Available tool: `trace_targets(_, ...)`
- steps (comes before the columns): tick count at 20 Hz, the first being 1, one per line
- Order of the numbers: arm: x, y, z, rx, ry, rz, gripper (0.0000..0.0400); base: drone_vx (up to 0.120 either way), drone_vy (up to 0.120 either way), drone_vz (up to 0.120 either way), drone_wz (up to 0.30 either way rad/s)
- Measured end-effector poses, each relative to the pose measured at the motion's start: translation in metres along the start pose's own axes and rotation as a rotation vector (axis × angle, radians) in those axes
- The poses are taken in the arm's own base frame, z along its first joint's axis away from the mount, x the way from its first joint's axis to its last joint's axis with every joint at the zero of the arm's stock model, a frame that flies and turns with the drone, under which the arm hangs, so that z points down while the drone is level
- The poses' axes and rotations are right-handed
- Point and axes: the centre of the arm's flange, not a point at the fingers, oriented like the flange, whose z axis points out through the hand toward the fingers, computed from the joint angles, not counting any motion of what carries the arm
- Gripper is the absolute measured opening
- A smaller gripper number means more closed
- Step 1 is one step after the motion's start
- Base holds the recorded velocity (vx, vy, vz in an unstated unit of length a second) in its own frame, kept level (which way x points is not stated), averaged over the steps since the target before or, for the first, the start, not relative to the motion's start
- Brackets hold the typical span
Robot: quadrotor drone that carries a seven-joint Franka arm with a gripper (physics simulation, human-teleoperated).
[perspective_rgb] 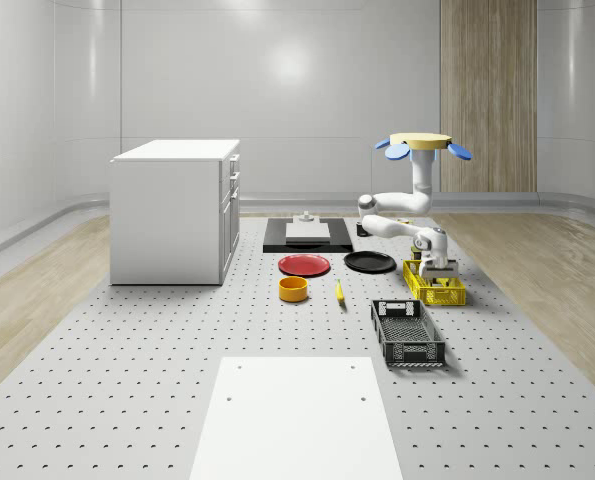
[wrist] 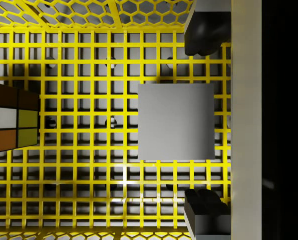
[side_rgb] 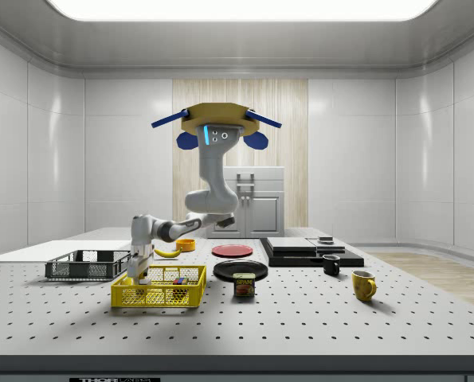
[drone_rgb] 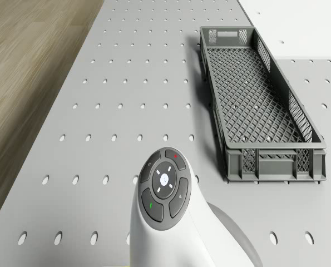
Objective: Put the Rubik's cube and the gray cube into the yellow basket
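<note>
- The gray cube (wrist: 176,121) lies on the yellow basket (wrist: 88,200) floor between the gripper (wrist: 204,122) fingers, untouched.
- Jaws are spread.
- The Rubik's cube (wrist: 11,119) sits beside it.
- The drone (side_rgb: 218,121) hovers near the basket.

Bright, even overhead light; soft shadows

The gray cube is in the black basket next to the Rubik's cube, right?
Not quite. The gray cube lies in the yellow basket, not the black one. The wrist view shows it on the yellow mesh floor beside the Rubik's cube, with the open gripper above it. The drone hovers over the table.
</note>
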Motion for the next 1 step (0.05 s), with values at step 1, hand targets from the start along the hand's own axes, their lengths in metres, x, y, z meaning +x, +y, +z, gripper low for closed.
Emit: trace_targets(1,0.0000,0.0000,-0.0004,0.000,0.000,0.000,0.0395,0.000,0.000,0.000,0.000)
